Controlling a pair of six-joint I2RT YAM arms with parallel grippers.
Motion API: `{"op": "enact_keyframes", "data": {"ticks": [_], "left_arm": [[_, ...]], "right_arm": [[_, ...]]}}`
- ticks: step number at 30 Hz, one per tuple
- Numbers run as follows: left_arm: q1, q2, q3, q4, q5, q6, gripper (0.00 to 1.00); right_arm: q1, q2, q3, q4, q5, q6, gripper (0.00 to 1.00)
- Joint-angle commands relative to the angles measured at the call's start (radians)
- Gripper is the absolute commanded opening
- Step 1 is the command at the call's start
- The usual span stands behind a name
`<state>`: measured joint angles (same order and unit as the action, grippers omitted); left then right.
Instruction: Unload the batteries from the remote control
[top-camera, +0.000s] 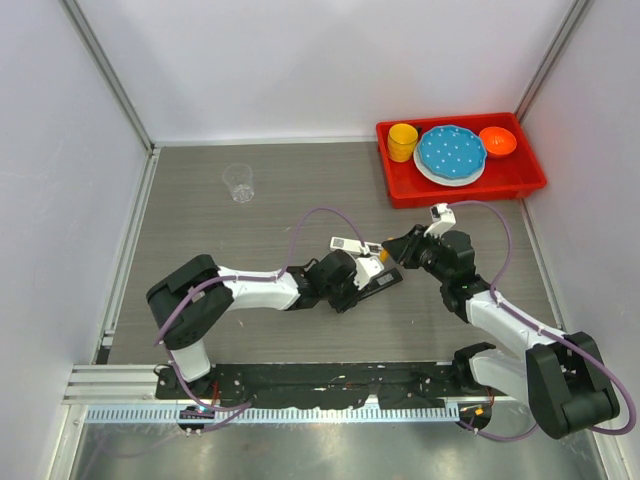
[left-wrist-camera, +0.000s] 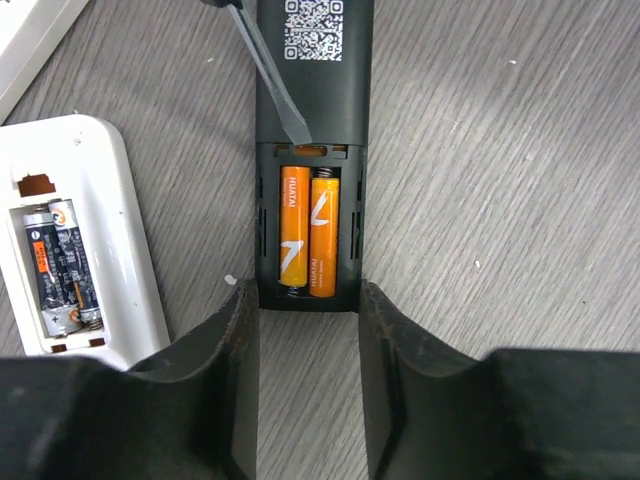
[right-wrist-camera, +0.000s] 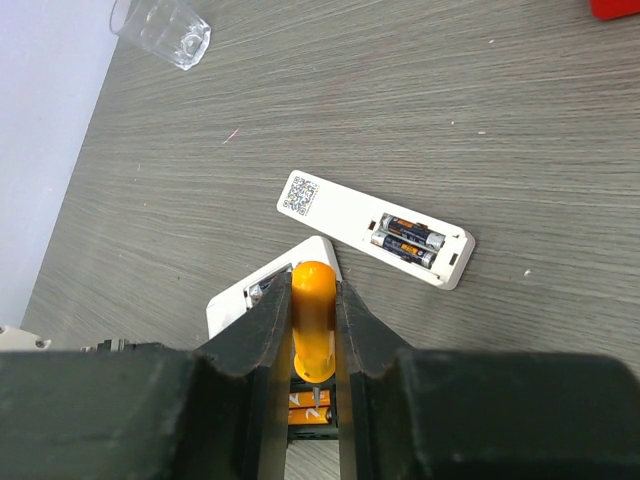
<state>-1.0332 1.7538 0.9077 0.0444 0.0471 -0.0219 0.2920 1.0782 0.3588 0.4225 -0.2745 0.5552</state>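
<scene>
A black remote (left-wrist-camera: 310, 70) lies back-up with its battery bay open, holding two orange batteries (left-wrist-camera: 308, 232) side by side. My left gripper (left-wrist-camera: 308, 380) has its jaws on either side of the remote's near end, shut on it; it also shows in the top view (top-camera: 372, 275). My right gripper (right-wrist-camera: 313, 290) is shut on an orange-handled pointed tool (right-wrist-camera: 313, 315). The tool's metal tip (left-wrist-camera: 275, 80) rests at the bay's far edge, just above the orange batteries (right-wrist-camera: 312, 408). In the top view the right gripper (top-camera: 400, 250) hangs over the black remote (top-camera: 388, 282).
Two white remotes lie beside the black one. One (left-wrist-camera: 75, 240) holds dark grey batteries (left-wrist-camera: 58, 265), and so does the other (right-wrist-camera: 375, 228). A clear cup (top-camera: 238, 182) stands at the back left. A red tray (top-camera: 520, 180) with dishes is at the back right.
</scene>
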Motion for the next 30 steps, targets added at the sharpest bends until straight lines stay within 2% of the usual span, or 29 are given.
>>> {"op": "enact_keyframes", "data": {"ticks": [1, 5, 11, 14, 18, 23, 28, 30], "left_arm": [[-0.005, 0.006, 0.0, -0.081, 0.03, -0.013, 0.3], [-0.005, -0.002, 0.005, -0.058, 0.022, -0.018, 0.27], [-0.005, 0.013, 0.029, -0.049, 0.028, -0.029, 0.28], [-0.005, 0.027, 0.048, -0.049, 0.048, -0.032, 0.33], [-0.005, 0.046, 0.071, -0.049, 0.034, -0.026, 0.5], [-0.005, 0.059, 0.077, -0.054, 0.033, -0.023, 0.64], [-0.005, 0.065, 0.083, -0.057, 0.023, -0.018, 0.68], [-0.005, 0.07, 0.088, -0.061, 0.026, -0.016, 0.66]], "right_arm": [[0.015, -0.011, -0.003, 0.05, 0.012, -0.015, 0.01], [0.022, -0.003, -0.012, 0.058, 0.021, -0.015, 0.01], [0.041, -0.001, -0.02, 0.056, 0.05, -0.02, 0.01], [0.044, -0.004, -0.018, 0.044, 0.066, -0.024, 0.01], [0.044, -0.021, -0.017, 0.019, 0.08, -0.037, 0.01], [0.045, -0.041, -0.015, 0.001, 0.093, -0.047, 0.01], [0.045, -0.035, -0.02, 0.005, 0.089, -0.048, 0.01], [0.047, -0.034, -0.021, 0.013, 0.086, -0.044, 0.01]]}}
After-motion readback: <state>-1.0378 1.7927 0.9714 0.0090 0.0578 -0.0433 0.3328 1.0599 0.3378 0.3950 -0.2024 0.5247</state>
